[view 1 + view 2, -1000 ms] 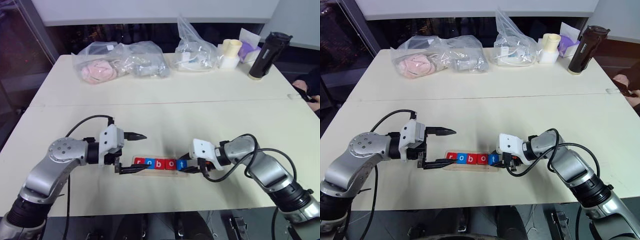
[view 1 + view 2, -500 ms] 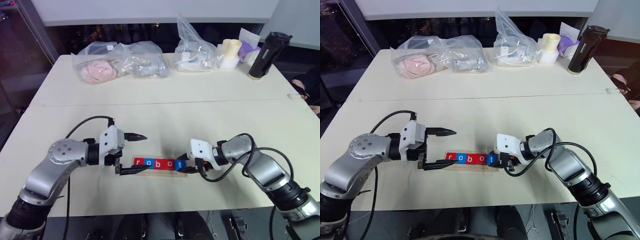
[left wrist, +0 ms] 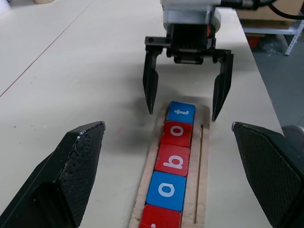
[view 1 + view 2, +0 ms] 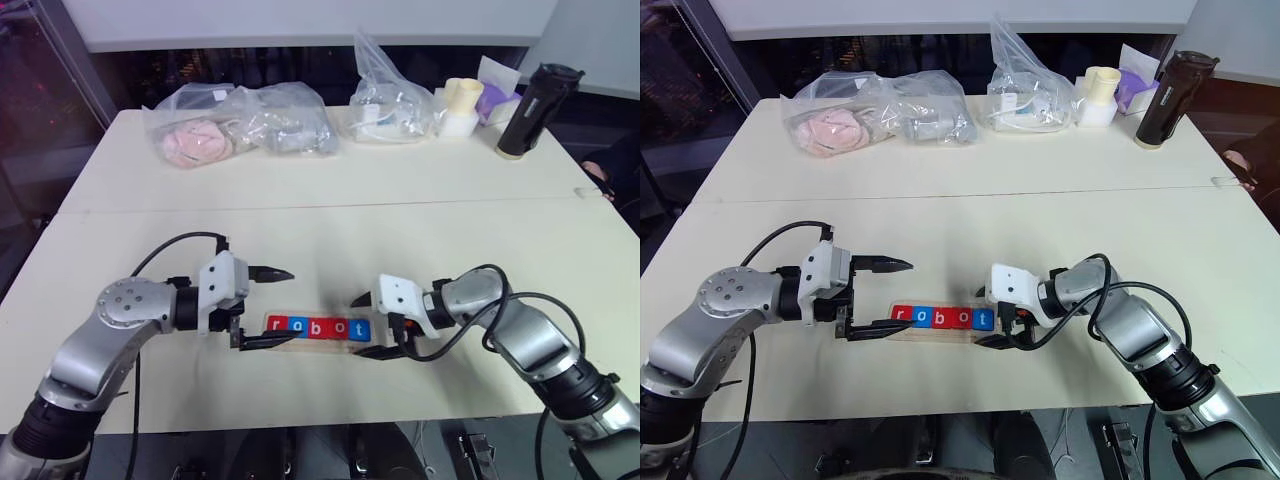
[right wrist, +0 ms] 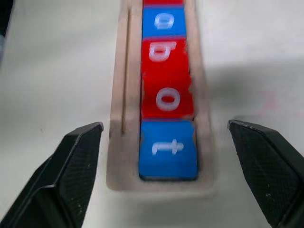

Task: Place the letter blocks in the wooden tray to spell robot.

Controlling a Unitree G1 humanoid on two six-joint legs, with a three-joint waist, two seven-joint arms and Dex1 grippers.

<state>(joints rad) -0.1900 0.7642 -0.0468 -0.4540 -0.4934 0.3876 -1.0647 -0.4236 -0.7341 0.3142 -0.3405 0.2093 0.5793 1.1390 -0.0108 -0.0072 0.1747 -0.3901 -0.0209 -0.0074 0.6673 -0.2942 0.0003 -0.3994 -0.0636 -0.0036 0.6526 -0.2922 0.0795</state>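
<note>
- Wooden tray point(image 4: 318, 330) — set near the front edge of the table point(image 4: 330, 230), long axis running left to right, between the two hands.
- Letter blocks point(image 4: 318, 327) — all five seated in the tray's slot in one row, each touching the next; order red, blue, red, red, blue; reading r, o, b, o, t from the robot's left. Left-end tile only partly visible in the left wrist view.
- Right hand point(image 4: 363, 325) — at the tray's right end, fingers spread wide and empty, one finger on each side of the tray end, apart from the blue "t" tile point(image 5: 168, 148). Tile lying flat in the slot and free of the fingers.
- Left hand point(image 4: 262, 306) — at the tray's left end, also spread wide and empty, near finger low beside the tray's front edge, far finger raised over bare table; contact with the tray not determinable.
- Governing relation — tray axis in line with both hands, each pointing inward along it; right hand nearest the last tile. Judged: word complete, so the move ahead a straight pull-back to the right along that axis, clear of the tray end.
- Farther back — clear plastic bags point(image 4: 245, 122), a pale cup point(image 4: 463, 96) and a dark bottle point(image 4: 527, 110) along the far edge, well apart from the tray.
</note>
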